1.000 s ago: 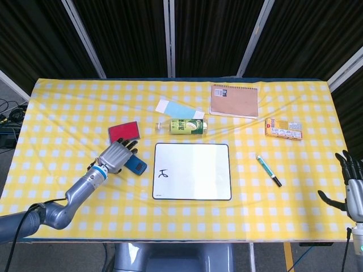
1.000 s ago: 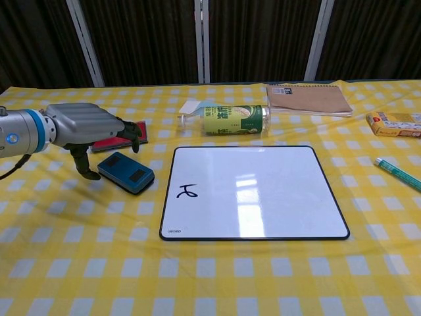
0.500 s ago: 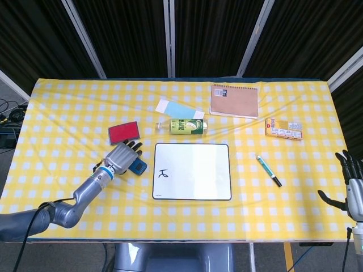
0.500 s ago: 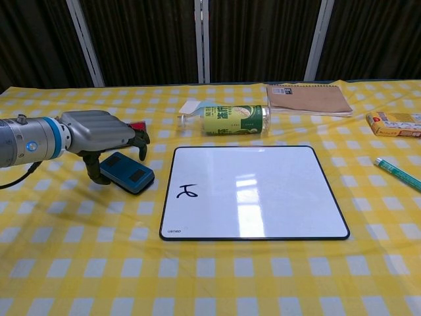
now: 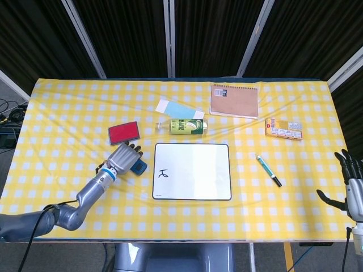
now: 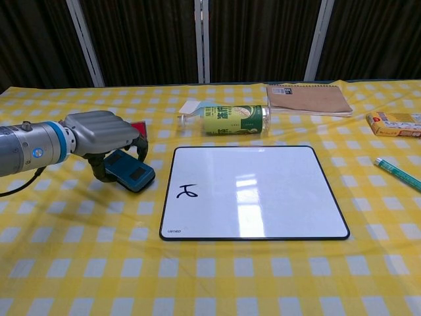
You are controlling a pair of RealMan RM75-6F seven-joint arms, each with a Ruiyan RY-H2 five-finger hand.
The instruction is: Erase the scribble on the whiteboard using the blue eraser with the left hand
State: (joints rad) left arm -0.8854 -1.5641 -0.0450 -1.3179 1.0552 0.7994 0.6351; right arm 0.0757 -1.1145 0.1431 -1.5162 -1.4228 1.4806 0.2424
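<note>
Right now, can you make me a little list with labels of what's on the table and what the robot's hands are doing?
cloth: yellow checked tablecloth
board: whiteboard in the middle, small black scribble near its left edge
eraser: blue eraser left of the board, mostly under the left hand
left hand: left hand over the eraser, grip unclear
right hand: right hand at the right edge, fingers spread, empty
other things: bottle, notebook, marker

Setting: robot lab test bay. Black pleated curtains (image 5: pixel 210 34) with pale metal struts (image 5: pixel 168 37) close off the upper frame. Worktop (image 5: pixel 57 107) under yellow checked cloth fills the centre. Loose cables (image 5: pixel 8 107) on grey floor at far left edge.
</note>
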